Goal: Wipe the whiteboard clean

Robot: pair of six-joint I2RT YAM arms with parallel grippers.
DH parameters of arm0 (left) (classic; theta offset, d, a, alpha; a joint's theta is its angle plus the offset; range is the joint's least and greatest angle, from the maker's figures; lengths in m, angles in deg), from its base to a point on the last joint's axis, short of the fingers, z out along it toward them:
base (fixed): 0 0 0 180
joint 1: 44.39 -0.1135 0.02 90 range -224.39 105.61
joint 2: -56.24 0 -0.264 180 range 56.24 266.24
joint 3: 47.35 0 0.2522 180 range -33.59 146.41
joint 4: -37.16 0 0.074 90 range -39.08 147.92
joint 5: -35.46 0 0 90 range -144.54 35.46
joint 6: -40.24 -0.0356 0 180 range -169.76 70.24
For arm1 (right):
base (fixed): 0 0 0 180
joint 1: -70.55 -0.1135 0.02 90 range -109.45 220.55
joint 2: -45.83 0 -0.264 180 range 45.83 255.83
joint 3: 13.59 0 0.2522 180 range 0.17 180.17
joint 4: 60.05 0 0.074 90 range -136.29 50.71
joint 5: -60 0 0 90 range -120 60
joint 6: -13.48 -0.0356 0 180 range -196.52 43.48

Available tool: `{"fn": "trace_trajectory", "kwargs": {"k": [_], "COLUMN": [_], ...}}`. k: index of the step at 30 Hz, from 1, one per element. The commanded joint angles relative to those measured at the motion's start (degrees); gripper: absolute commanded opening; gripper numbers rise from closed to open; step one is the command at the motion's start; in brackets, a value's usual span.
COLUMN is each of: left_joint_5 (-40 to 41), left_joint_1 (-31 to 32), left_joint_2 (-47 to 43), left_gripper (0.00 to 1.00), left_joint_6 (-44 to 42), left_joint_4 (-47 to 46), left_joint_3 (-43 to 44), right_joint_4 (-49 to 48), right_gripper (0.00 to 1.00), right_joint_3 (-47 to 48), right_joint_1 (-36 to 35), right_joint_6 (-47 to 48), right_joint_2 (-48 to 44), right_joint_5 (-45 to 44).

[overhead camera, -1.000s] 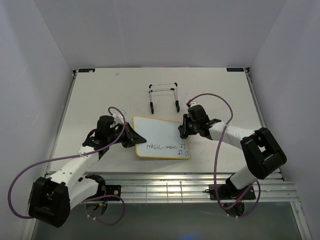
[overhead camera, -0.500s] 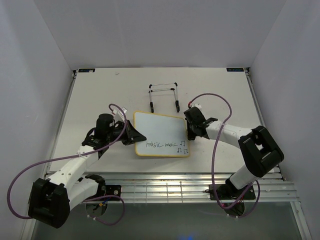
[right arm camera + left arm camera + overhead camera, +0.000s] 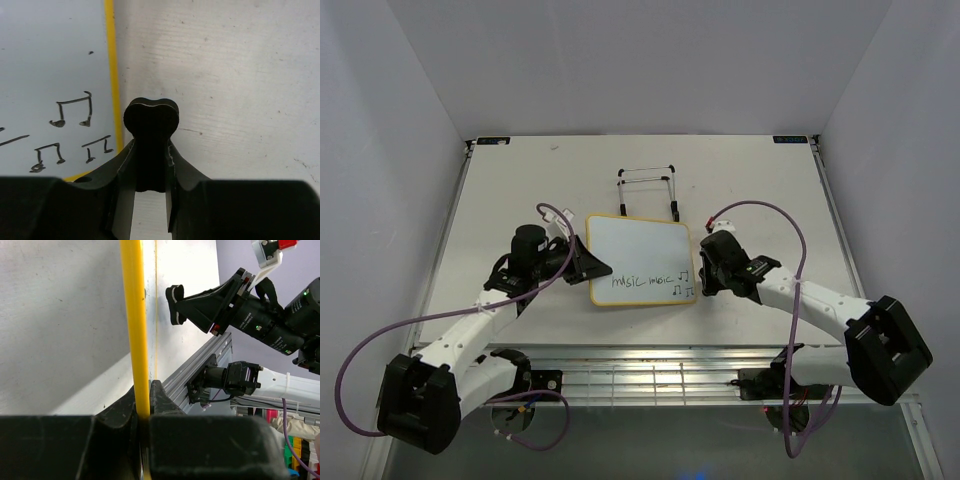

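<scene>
The whiteboard (image 3: 640, 260), white with a yellow frame, is held up at a tilt over the table's middle with black "music music" words and notes along its near edge. My left gripper (image 3: 588, 266) is shut on its left frame edge; the left wrist view shows the yellow frame (image 3: 134, 330) pinched between the jaws. My right gripper (image 3: 705, 283) is just right of the board's near right corner, shut on the black bone-shaped eraser (image 3: 150, 135). The right wrist view shows the eraser over bare table, just right of the yellow frame (image 3: 113, 75) and the notes (image 3: 72, 112).
A thin black wire stand (image 3: 648, 192) stands behind the board. A metal rail (image 3: 650, 365) runs along the table's near edge. White walls close in the left, back and right sides.
The board has turned and shifted a little toward the back. My right gripper with the eraser has moved from the board's right edge toward the near side, off its near right corner.
</scene>
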Motion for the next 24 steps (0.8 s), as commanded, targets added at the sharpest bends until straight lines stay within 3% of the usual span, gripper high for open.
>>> {"fn": "trace_trajectory", "kwargs": {"k": [1, 11, 24], "left_joint_5": [-0.55, -2.67, -0.56], "left_joint_1": [-0.24, -0.24, -0.24], "left_joint_2": [1.12, 7.11, 8.42], "left_gripper": [0.00, 0.00, 0.00], "left_joint_6": [-1.68, -1.06, -1.24], "left_joint_4": [-2.43, 1.34, 3.11], "left_joint_3": [1.19, 1.71, 3.03], "right_joint_4": [-9.64, -18.80, -1.69], "right_gripper": [0.08, 0.08, 0.08], "right_joint_3": [-2.65, 0.86, 6.47], "right_joint_1": [-0.11, 0.06, 1.47], "right_joint_6": [0.87, 8.79, 8.53], "right_joint_2": [-3.02, 3.28, 18.06], "right_joint_5": [3.02, 6.19, 2.24]}}
